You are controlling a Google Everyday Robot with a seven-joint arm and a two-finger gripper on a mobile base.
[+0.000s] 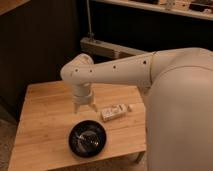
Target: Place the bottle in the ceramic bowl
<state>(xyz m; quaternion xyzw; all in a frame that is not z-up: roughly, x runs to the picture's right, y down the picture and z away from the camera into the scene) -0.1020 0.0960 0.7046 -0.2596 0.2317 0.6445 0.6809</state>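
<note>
Fingers spread wide and empty hang point-down over the wooden counter. Just to their right, near but not touching, the bottle lies on its side, its long axis running roughly left to right with the cap at the end away from the fingers. The ceramic bowl sits in front of both, toward the counter's near edge. A short sideways shift looks needed before any grasp across the bottle's narrow width.

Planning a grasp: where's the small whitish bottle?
Camera view: the small whitish bottle lies on the wooden table, picture-right of the open gripper, beyond the black ceramic bowl.
</note>
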